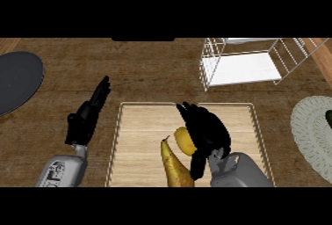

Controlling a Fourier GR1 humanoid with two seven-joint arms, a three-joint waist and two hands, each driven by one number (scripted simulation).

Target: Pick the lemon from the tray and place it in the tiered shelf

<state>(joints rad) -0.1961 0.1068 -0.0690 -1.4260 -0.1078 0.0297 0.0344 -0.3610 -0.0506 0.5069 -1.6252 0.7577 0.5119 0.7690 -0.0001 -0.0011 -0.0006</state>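
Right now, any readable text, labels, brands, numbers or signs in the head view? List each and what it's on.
None readable.
No word, label, number or sign shows on the tray, lemon, pear, tiered shelf, dark plate, pale mat or counter.
Faint light specks on the grey left forearm are too small to read as anything.

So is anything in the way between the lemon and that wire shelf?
Only my right hand. Between the round yellow lemon and the white wire tiered shelf lie only my black right hand, bare pale wooden tray and brown counter. The yellow-brown pear lies on the lemon's near side.
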